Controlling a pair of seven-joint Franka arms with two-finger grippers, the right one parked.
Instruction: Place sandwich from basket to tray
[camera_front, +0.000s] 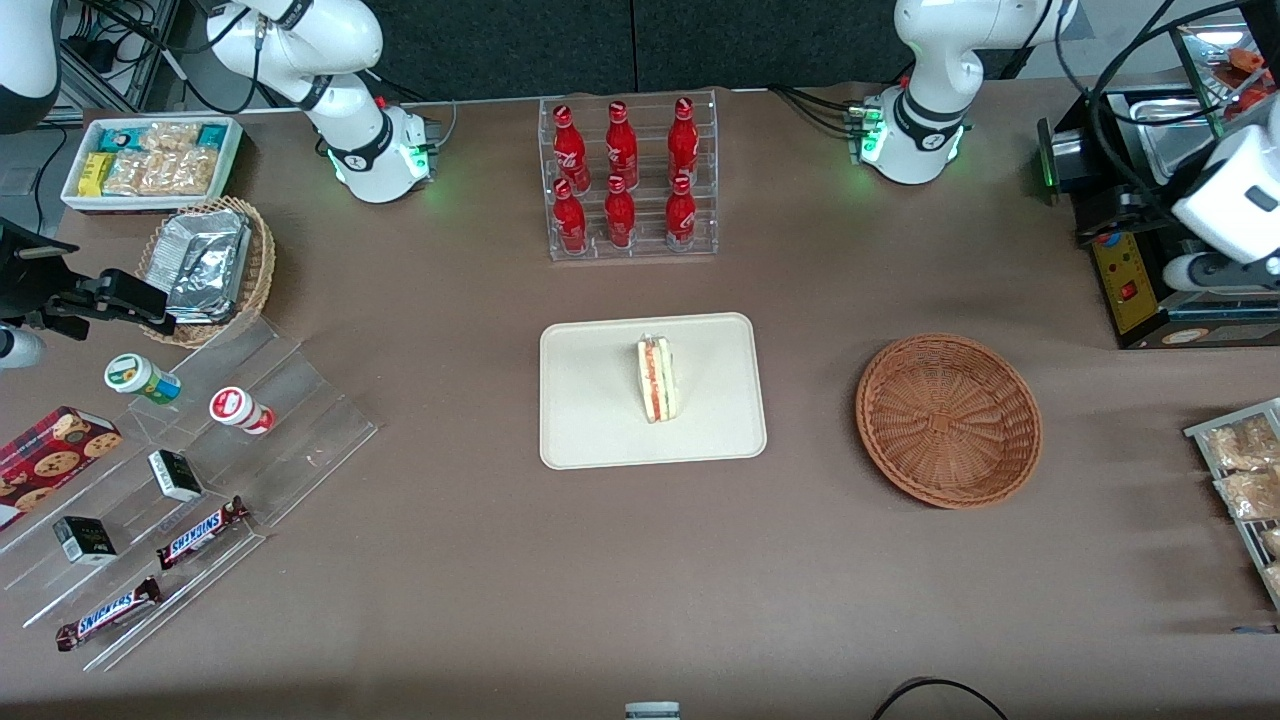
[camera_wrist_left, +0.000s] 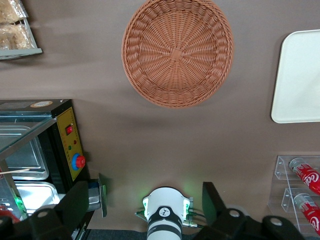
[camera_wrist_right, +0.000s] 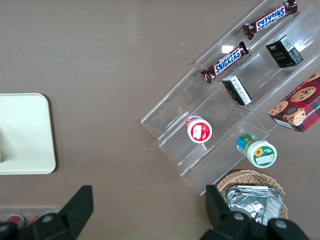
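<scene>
A small triangular wedge of white-bread sandwich (camera_front: 657, 379), red and pale filling showing on its cut side, stands on edge on the flat cream-white rectangular tray (camera_front: 592, 420) with rounded corners, near the tray's middle. The round, shallow, reddish-brown woven wicker basket (camera_front: 948, 419) sits beside the tray on the brown counter (camera_front: 480, 580), toward the working arm's end, with nothing in it. The task looks finished.

The working arm's pincer (camera_wrist_left: 145, 207) hovers high above the counter, well apart from the tray and farther from the front camera than the basket, near a black warming cabinet (camera_wrist_left: 50, 150). Its two dark fingers (camera_wrist_left: 75, 205) are spread wide, released, holding nothing.

A clear rack of red bottles (camera_front: 628, 178) stands farther from the front camera than the tray.

Little seems at risk now. The sandwich balances on a narrow side, so a bump to the tray or counter could tip it flat. A careless arm swing could clip the cabinet.
</scene>
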